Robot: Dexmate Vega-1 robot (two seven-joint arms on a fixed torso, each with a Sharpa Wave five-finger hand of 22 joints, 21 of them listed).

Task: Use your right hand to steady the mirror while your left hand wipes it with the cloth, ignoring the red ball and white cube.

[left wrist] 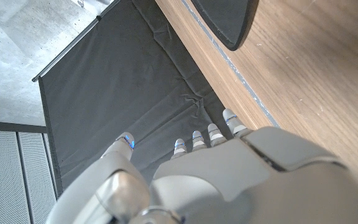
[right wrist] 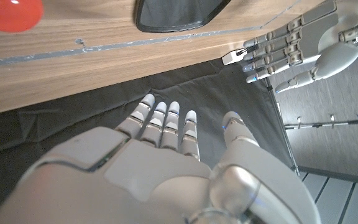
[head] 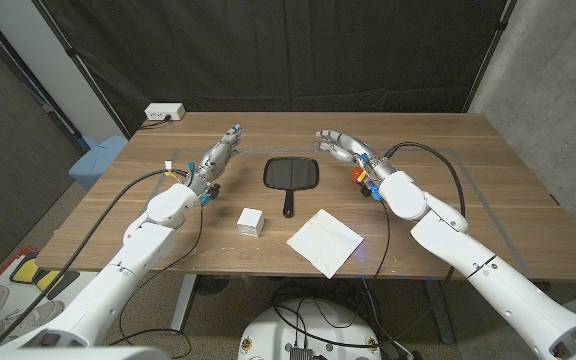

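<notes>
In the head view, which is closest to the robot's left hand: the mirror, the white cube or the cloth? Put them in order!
From the left hand:
1. Mirror, just beside it toward table middle.
2. White cube, nearer the robot.
3. Cloth, farthest, toward the right arm.

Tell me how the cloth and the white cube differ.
The cloth lies flat as a thin square sheet, turned corner-on to the table's edge; the cube is a small upright block. The cloth covers far more of the table than the cube. The cloth lies right of the mirror's handle, the cube left of it. Both are white, rest on the table near its front edge, and neither hand touches them.
</notes>
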